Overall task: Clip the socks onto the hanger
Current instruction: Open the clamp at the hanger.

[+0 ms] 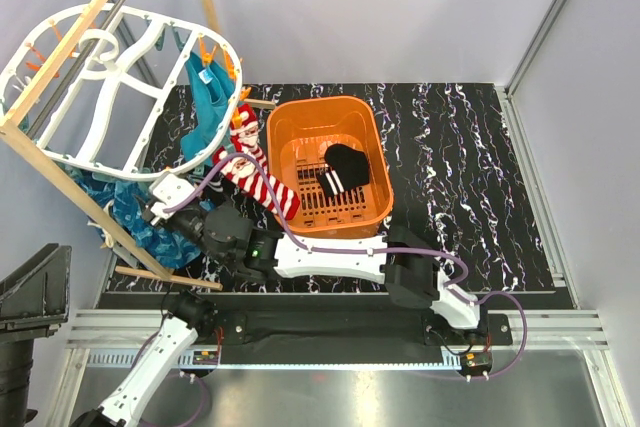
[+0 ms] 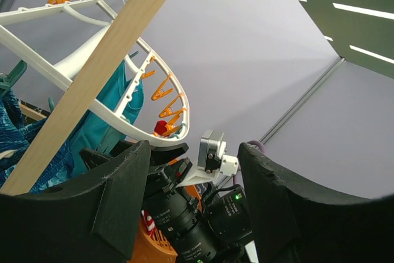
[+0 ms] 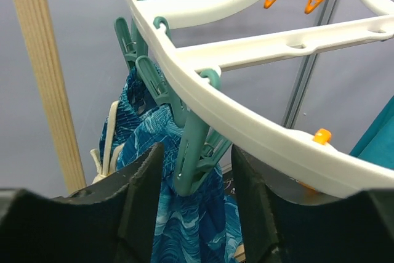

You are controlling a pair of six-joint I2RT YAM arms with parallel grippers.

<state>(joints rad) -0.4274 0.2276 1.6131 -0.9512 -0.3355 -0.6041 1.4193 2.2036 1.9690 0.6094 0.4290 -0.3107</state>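
1. Striped sock (image 1: 262, 179) hangs at the hanger (image 3: 265, 133) rim on the basket (image 1: 320, 105) side, with its top among the orange pegs (image 1: 210, 52). Whether a peg actually bites it cannot be told from above.
2. Black sock (image 1: 342, 169) lies loose in the basket, well apart from both grippers and not yet clipped.
3. Hanger is tilted against the wooden pole (image 3: 46, 78), and a patterned cloth (image 3: 184, 226) is pegged along its rim.
4. Right gripper (image 3: 196, 155) is under the rim with its jaws spread and a teal peg (image 3: 184, 121) standing between them. It carries no sock. Whether the fingers touch the peg cannot be confirmed.
5. Left gripper (image 2: 196, 149) sits higher than the right one, fingers spread, nothing between them.
6. Risks, as judged:
   - Squeezing the teal peg now opens it for nothing, since neither gripper has a sock to feed in.
   - The cloth just beside that peg may be nudged or freed if the fingers slip sideways.
   - The hanger looks free to swing, so an upward or sideways push on the rim could carry the peg out of the jaws and shake the striped sock loose.
   - The right arm lies across the left arm's side, so a lift by the left gripper risks a knock.
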